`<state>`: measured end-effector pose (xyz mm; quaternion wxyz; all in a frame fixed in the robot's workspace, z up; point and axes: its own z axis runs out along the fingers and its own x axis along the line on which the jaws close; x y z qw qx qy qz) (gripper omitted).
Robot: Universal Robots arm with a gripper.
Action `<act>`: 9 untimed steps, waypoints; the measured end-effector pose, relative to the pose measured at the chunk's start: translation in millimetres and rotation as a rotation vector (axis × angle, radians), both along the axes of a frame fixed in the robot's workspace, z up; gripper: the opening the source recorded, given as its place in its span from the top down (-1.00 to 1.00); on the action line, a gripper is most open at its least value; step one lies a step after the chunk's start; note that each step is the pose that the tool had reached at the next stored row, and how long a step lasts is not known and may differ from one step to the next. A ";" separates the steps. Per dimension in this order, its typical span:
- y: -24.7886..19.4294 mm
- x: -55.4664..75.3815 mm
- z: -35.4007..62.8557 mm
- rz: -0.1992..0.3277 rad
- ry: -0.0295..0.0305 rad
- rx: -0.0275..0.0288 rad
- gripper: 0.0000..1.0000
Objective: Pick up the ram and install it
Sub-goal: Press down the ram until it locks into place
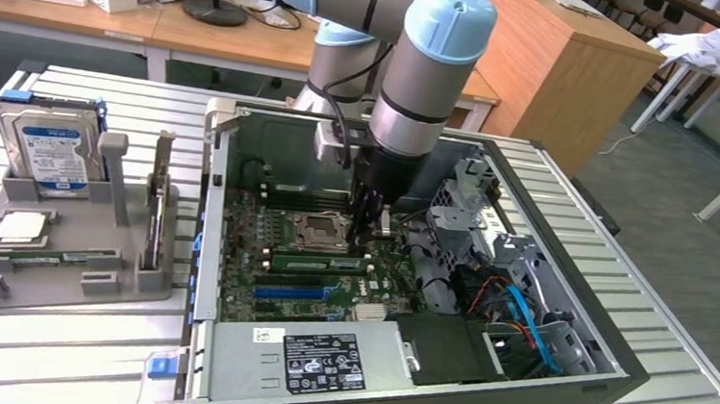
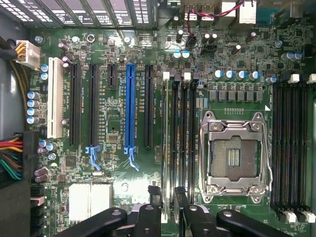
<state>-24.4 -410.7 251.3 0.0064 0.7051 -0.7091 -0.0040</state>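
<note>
Item 1, toward the exterior view's left: we list a grey holder [image 1: 134,286] on the slatted table [image 1: 52,351]. It carries a silver hard drive [image 1: 53,151] with a blue label standing upright, a square silver processor [image 1: 21,227] lying flat, and a second green stick [image 1: 66,258] lying low along its front.

Item 2, centre: an open computer case [image 1: 604,371] with its motherboard [image 1: 254,242] exposed.

Item 3: the ram [image 1: 317,261], 1 long, narrow green board with dark chips and a pale sticker. We see it lying along a memory slot just beside the empty processor socket [image 1: 311,227], level with the board.

Item 4: the gripper [image 1: 371,237], reaching down into the case at the ram's end nearer the exterior view's right. In the wrist view the gripper [image 2: 167,200] has its 2 black fingers [image 2: 154,200] spread apart over the memory slots [image 2: 180,138]. We see nothing pinched between them.
</note>
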 end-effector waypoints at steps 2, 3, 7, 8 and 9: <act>0.0 0.0 0.0 0.000 0.0006 0.0001 0.52; 0.0 0.0 0.0 0.000 0.0009 0.0001 0.52; 0.0 0.0 0.0 0.000 0.0022 0.0000 0.80; 0.0 0.0 0.0 0.000 0.0026 0.0000 0.80; 0.0 0.0 0.0 0.000 0.0029 0.0000 0.80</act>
